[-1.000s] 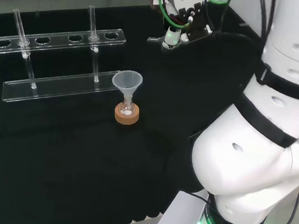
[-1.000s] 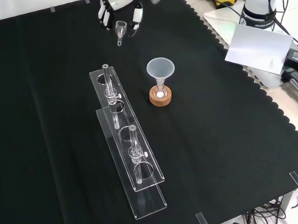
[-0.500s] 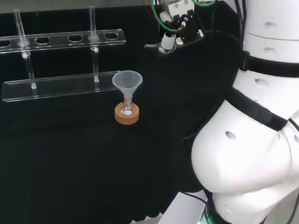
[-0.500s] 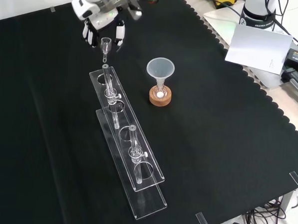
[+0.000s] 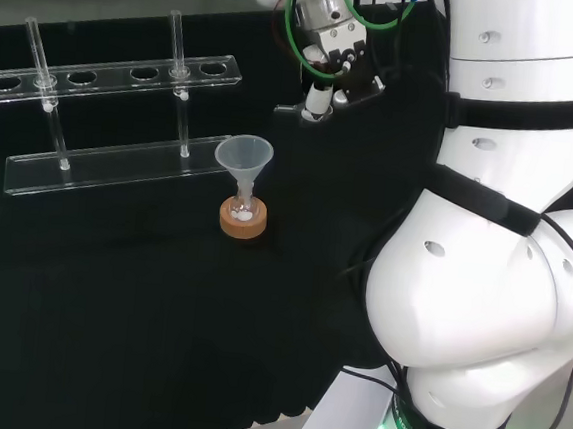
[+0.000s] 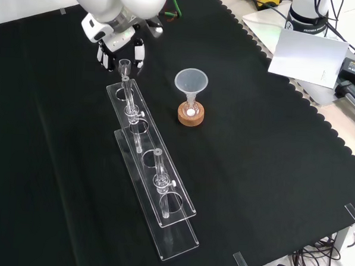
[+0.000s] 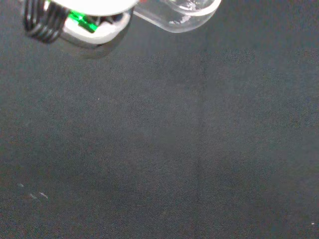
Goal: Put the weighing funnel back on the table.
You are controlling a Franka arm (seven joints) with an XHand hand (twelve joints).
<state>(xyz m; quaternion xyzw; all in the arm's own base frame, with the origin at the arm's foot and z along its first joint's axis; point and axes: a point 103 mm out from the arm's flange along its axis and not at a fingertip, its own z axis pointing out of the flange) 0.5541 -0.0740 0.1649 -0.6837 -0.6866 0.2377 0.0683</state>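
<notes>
The weighing funnel (image 6: 124,66), a small clear scoop with a short stem, is held on its side, stem level, well above the cloth, pinched between curled fingers of the hand (image 6: 115,39). In the front view it sits right at the far end of the clear tube rack (image 6: 151,173). In the head view the hand (image 5: 328,63) is beyond the big funnel, with the weighing funnel's stem (image 5: 290,107) sticking out to its left. The wrist view has the clear weighing funnel (image 7: 187,10) close by the hand (image 7: 84,20), over bare black cloth.
The big funnel (image 6: 191,82) stands in a small flask on a cork ring (image 6: 191,114), to the right of the rack in the front view. Two glass tubes (image 6: 127,97) stand in the rack. The arm's white links (image 5: 495,243) rise at the head view's right.
The hand has carried the weighing funnel leftward and lower in the front view, from near the cloth's far edge to the rack's far end. The arm's links swung with it.
</notes>
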